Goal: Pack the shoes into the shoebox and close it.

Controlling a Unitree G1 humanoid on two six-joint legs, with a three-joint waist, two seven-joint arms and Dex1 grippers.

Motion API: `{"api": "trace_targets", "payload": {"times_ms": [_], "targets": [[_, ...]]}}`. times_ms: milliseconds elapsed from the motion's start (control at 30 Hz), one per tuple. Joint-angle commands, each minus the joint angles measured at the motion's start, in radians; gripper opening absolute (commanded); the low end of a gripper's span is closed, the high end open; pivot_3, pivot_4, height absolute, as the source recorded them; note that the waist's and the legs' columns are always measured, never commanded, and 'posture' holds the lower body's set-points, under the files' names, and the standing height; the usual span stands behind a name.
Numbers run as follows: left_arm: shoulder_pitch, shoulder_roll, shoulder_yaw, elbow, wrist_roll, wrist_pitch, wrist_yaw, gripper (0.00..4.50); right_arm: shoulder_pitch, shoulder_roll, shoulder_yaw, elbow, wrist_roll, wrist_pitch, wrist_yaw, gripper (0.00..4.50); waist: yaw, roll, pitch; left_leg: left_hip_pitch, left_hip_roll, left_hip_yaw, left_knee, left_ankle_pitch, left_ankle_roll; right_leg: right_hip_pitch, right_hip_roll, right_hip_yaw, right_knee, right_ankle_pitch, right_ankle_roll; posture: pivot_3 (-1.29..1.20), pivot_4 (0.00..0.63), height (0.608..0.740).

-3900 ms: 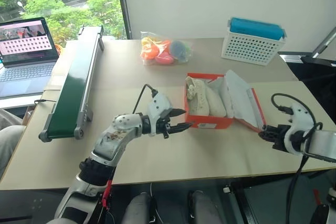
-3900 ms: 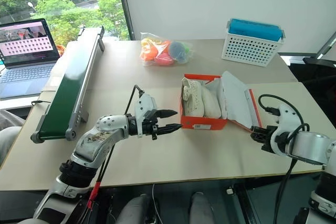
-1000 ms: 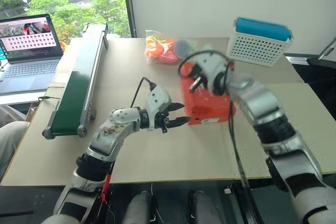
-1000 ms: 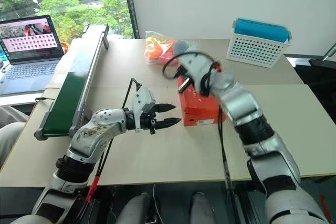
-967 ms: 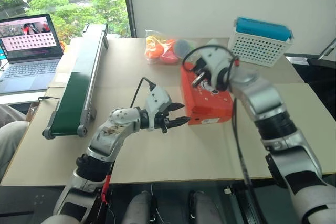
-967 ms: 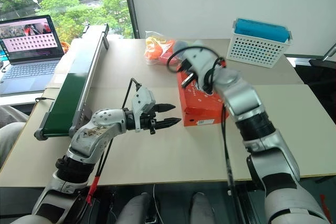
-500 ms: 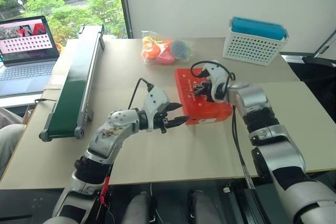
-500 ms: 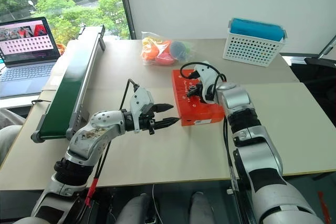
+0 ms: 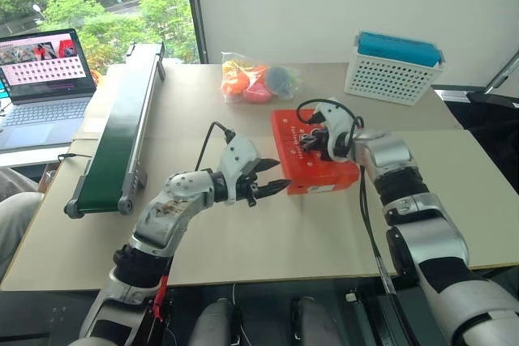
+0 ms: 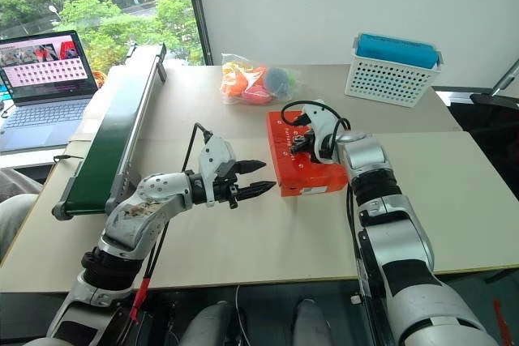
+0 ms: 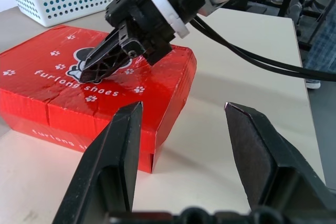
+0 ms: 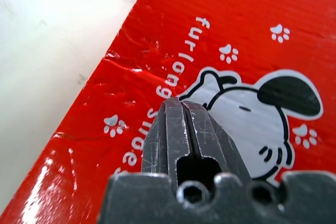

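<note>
The left gripper (image 9: pixel 272 186) hovers nearest, over bare table (image 9: pixel 268 241) just left of the box's near left corner. Its jaws stand apart with nothing between them, the tips pointing right toward the box's short side without touching it.

The box (image 9: pixel 320 169) sits mid-table with its lid down flat. The lid top carries a cartoon dog, paw prints and white lettering. No shoes are visible; with the lid down, they are probably inside.

The right gripper (image 9: pixel 309 142) rests its tips on the lid, on the printed dog. Its fingers (image 12: pixel 191 135) are pressed tight together and hold nothing, so it is pressing down rather than gripping.

My read of the handling: the box is thin, glossy cardboard, creased along the lid edge. It should be light even with clogs inside, and stiff only at corners and edges. The middle of the lid will likely flex under a hard push. The shiny surface may let closed tips skid, and the box may slide on the table. Pressing near the lid's front edge and corners looks best. If it must be moved, hold the short sides low, where the walls are doubled.

Farther off sit a bag of toys (image 9: pixel 258 80), a white basket (image 9: pixel 390 76), a conveyor (image 9: pixel 120 133) and a laptop (image 9: pixel 42 87) at far left.
</note>
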State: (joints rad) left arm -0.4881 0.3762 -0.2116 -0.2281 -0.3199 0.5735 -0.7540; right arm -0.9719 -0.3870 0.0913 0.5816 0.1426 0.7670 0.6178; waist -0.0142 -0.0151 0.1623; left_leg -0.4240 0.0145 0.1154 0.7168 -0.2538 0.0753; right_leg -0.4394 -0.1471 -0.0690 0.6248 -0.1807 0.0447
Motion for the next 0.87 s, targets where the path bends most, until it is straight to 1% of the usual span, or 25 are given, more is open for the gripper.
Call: {"api": "trace_targets", "payload": {"times_ms": [33,67,133,200,267,333,367,433,533,600,667,733,867], "targets": [[0.016,0.001,0.025,-0.038,0.012,-0.015,0.038,2.64,0.069,-0.052,-0.141,-0.261,0.067,0.224,-0.070,0.02,0.004,0.000,0.000,-0.001,0.000,0.000,0.000,0.000,0.000,0.000,0.000,0.000,0.000,0.000,0.000,0.00,0.150,0.705],[0.023,0.002,0.024,-0.041,0.018,-0.018,0.047,2.64,0.086,-0.057,-0.181,-0.328,0.090,0.275,-0.086,0.02,0.005,0.000,0.000,-0.001,0.000,0.000,0.000,0.000,0.000,-0.001,0.000,0.000,0.000,0.000,0.000,0.00,0.150,0.705],[0.045,-0.009,0.051,-0.045,0.020,-0.009,0.097,2.64,0.133,-0.087,-0.302,-0.495,0.128,0.393,-0.129,0.02,0.008,0.000,0.000,-0.003,0.000,0.000,0.000,0.000,0.000,-0.003,-0.001,0.000,0.000,0.000,0.000,0.00,0.150,0.705],[0.061,-0.027,0.086,-0.035,0.025,-0.004,0.157,2.64,0.177,-0.126,-0.399,-0.590,0.119,0.437,-0.187,0.02,0.011,0.000,0.000,-0.006,0.000,0.000,0.000,0.000,0.000,-0.006,-0.001,0.000,0.000,0.000,0.000,0.00,0.150,0.705],[0.067,-0.066,0.129,0.011,0.048,-0.027,0.247,2.64,0.233,-0.176,-0.449,-0.637,0.079,0.414,-0.242,0.02,0.018,0.000,0.001,-0.007,-0.001,0.000,0.000,0.000,0.000,-0.007,-0.001,0.000,0.000,0.000,0.000,0.00,0.150,0.705],[0.063,-0.103,0.167,0.057,0.063,-0.050,0.317,2.64,0.254,-0.182,-0.505,-0.644,0.067,0.379,-0.301,0.02,0.022,0.000,0.000,-0.006,-0.001,0.000,0.000,0.000,0.001,-0.006,-0.001,0.000,-0.001,0.000,0.000,0.00,0.150,0.705],[0.055,-0.118,0.187,0.090,0.076,-0.070,0.353,2.64,0.284,-0.200,-0.486,-0.634,0.027,0.325,-0.332,0.02,0.020,0.000,0.000,-0.005,-0.001,0.000,0.000,-0.004,0.006,-0.005,-0.001,0.000,-0.001,0.000,0.000,0.00,0.150,0.705],[0.043,-0.137,0.211,0.133,0.096,-0.099,0.399,2.64,0.325,-0.219,-0.455,-0.619,-0.023,0.245,-0.373,0.02,0.016,0.000,0.000,-0.004,-0.001,0.000,0.000,-0.004,0.007,-0.004,-0.001,0.000,-0.001,0.000,0.000,0.00,0.150,0.705],[0.020,-0.157,0.251,0.242,0.158,-0.159,0.513,2.64,0.431,-0.199,-0.431,-0.589,-0.073,0.040,-0.408,0.02,0.010,0.000,0.001,-0.004,-0.001,0.001,-0.001,-0.003,0.006,-0.005,0.000,0.000,-0.001,0.000,0.000,0.00,0.150,0.705],[0.012,-0.166,0.271,0.281,0.183,-0.167,0.573,2.64,0.458,-0.161,-0.466,-0.585,-0.045,-0.011,-0.418,0.02,0.006,-0.001,0.001,-0.004,-0.001,0.001,-0.002,-0.002,0.003,-0.005,0.000,0.001,-0.001,0.000,0.000,0.00,0.150,0.705],[0.010,-0.185,0.303,0.310,0.179,-0.167,0.617,2.64,0.496,-0.157,-0.465,-0.598,-0.043,-0.071,-0.408,0.02,0.003,-0.001,0.001,-0.005,-0.001,0.001,-0.002,0.000,0.000,-0.005,0.000,0.001,-0.001,0.000,0.000,0.00,0.150,0.705],[0.015,-0.204,0.332,0.332,0.166,-0.180,0.644,2.64,0.527,-0.142,-0.478,-0.604,-0.029,-0.134,-0.403,0.02,0.003,-0.001,0.001,-0.005,-0.001,0.001,-0.001,0.000,0.001,-0.004,0.000,0.000,-0.001,0.000,0.000,0.00,0.150,0.705],[0.037,-0.217,0.335,0.333,0.172,-0.196,0.657,2.64,0.581,-0.132,-0.484,-0.578,-0.033,-0.226,-0.416,0.02,0.006,-0.002,0.001,-0.005,-0.001,0.000,-0.001,-0.003,0.006,-0.004,0.000,0.000,-0.001,0.000,0.000,0.00,0.150,0.705]]}}
